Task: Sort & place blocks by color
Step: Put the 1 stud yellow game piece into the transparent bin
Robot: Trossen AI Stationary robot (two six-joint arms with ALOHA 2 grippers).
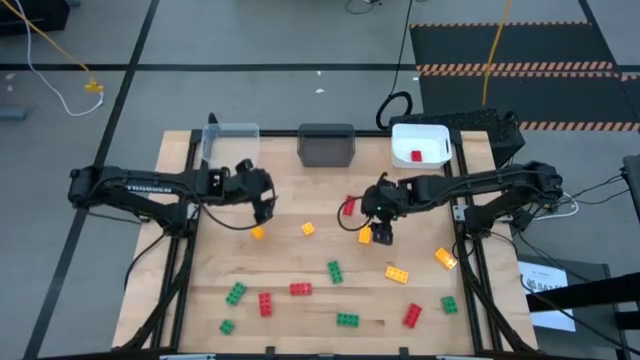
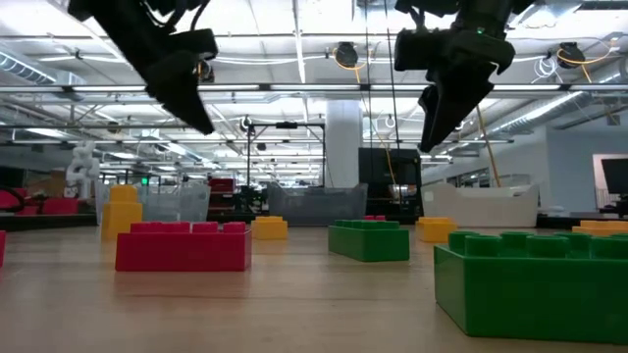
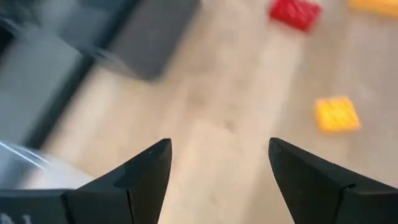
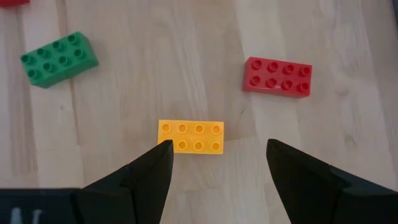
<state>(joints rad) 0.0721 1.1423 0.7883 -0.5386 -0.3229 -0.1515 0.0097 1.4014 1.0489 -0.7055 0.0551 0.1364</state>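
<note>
We've got the right gripper [image 4: 217, 163] partly open and empty over the orange brick [image 4: 190, 137] mid-table, so we'd centre it, drop straight, pinch the long sides; left gripper [image 3: 217, 163], also spread and empty, waits near the clear bin [image 1: 231, 141].
</note>
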